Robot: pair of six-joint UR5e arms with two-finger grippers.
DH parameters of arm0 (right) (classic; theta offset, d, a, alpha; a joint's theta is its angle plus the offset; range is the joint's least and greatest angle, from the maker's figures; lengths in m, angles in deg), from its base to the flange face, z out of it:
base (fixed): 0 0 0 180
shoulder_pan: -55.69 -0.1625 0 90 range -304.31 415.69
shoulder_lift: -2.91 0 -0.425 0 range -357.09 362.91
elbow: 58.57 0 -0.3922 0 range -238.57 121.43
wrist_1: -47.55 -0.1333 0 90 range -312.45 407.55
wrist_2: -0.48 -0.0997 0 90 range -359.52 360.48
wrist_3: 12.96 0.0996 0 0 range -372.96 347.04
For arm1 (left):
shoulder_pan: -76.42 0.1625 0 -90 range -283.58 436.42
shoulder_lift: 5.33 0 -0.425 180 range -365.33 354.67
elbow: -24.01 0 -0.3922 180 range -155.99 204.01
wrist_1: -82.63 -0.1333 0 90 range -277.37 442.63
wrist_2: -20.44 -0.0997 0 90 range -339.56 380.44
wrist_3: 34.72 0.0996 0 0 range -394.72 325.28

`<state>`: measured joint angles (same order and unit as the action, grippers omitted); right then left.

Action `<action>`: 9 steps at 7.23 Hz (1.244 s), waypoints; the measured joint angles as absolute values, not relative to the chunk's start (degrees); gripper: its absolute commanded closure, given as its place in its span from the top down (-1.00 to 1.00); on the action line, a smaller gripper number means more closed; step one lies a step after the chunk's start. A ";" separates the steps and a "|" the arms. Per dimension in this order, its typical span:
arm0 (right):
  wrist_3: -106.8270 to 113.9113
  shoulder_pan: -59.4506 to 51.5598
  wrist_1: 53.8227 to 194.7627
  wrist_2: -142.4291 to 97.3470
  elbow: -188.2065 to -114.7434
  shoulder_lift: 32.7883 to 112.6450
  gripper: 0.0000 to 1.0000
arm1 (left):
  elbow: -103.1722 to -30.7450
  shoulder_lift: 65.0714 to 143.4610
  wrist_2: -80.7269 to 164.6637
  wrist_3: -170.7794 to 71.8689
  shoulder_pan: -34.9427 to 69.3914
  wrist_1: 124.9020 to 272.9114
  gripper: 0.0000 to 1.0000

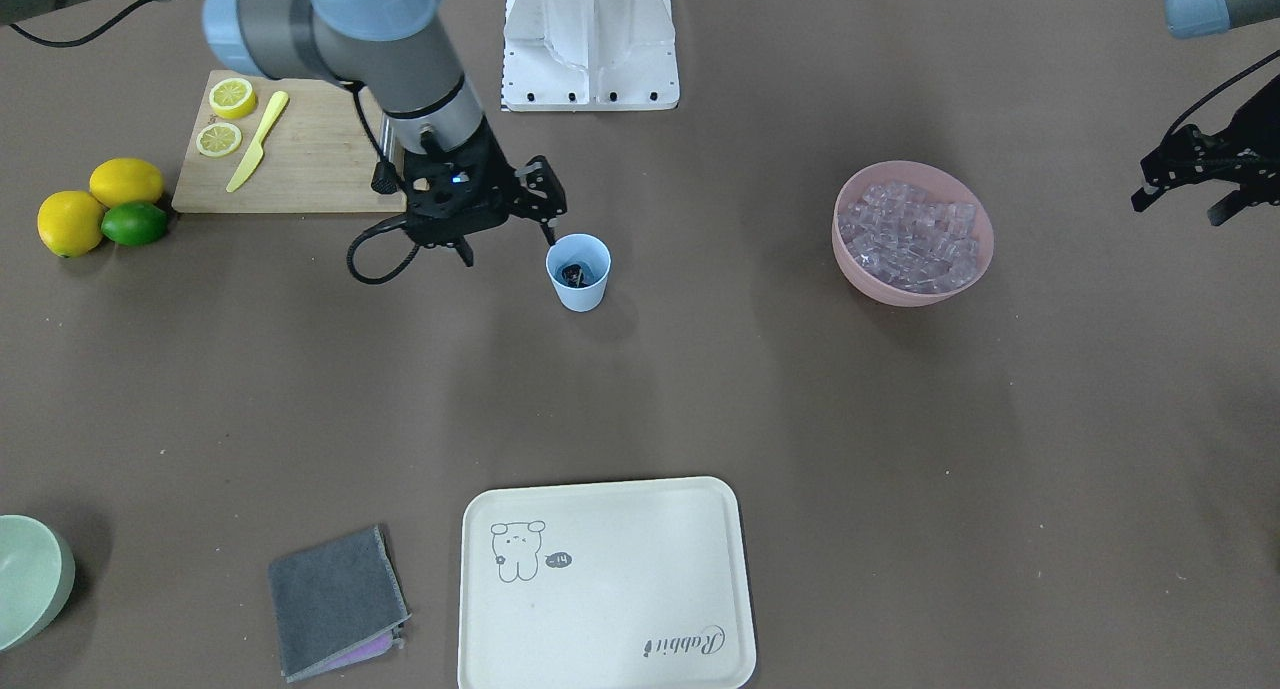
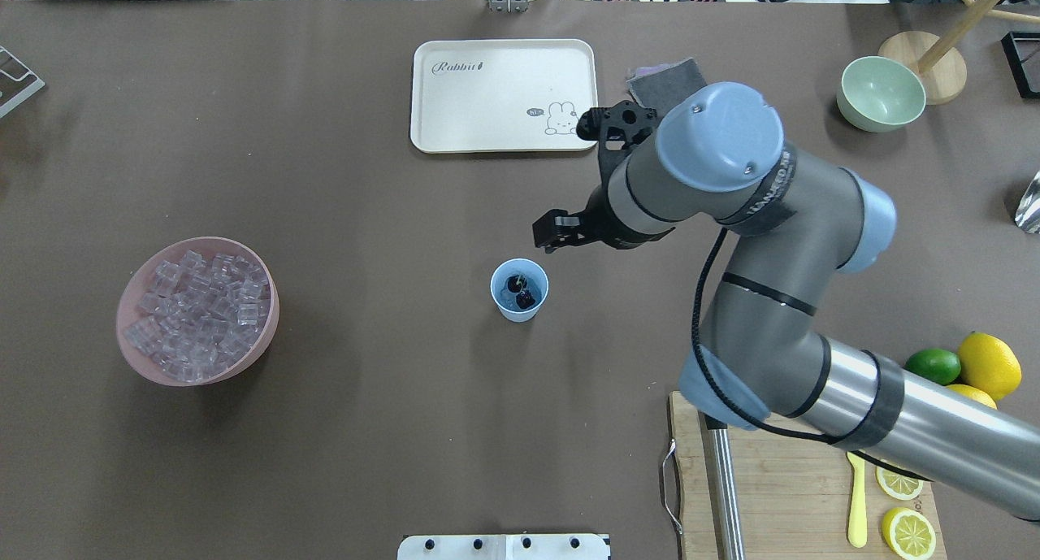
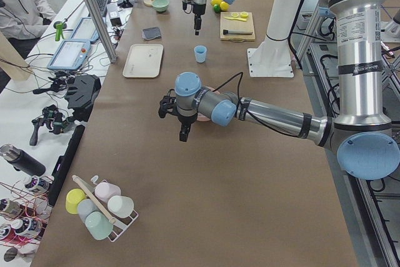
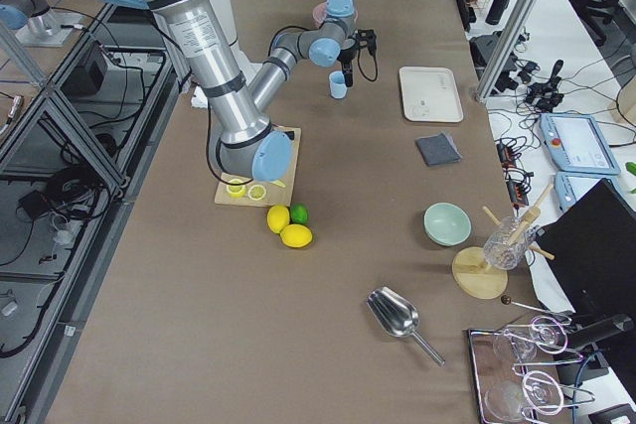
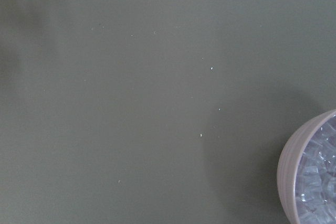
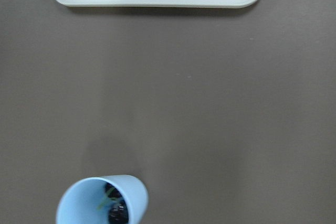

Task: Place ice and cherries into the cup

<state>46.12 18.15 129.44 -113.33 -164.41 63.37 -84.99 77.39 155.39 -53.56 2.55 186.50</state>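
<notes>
The pale blue cup (image 1: 579, 279) stands upright mid-table, with the dark cherries (image 1: 573, 272) inside it. They also show in the overhead view (image 2: 524, 296) and the right wrist view (image 6: 116, 211). My right gripper (image 1: 508, 248) is open and empty, hovering just beside and above the cup (image 2: 519, 290). The clear ice cubes (image 1: 910, 237) fill the pink bowl (image 1: 872, 271). My left gripper (image 1: 1175, 214) looks open and empty, raised beyond the pink bowl (image 5: 291, 150) on the side away from the cup. No ice shows in the cup (image 6: 102, 200).
A cream tray (image 1: 600, 579), a grey cloth (image 1: 335, 599) and a pale green bowl (image 1: 30, 579) lie on the far side. A cutting board (image 1: 310, 159) holds lemon slices and a yellow knife; lemons and a lime (image 1: 133, 223) sit beside it.
</notes>
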 measured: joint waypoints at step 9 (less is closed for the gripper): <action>-24.06 -29.39 131.11 -133.68 -159.60 99.03 1.00 | -83.88 74.42 154.03 -40.72 -6.72 177.44 0.95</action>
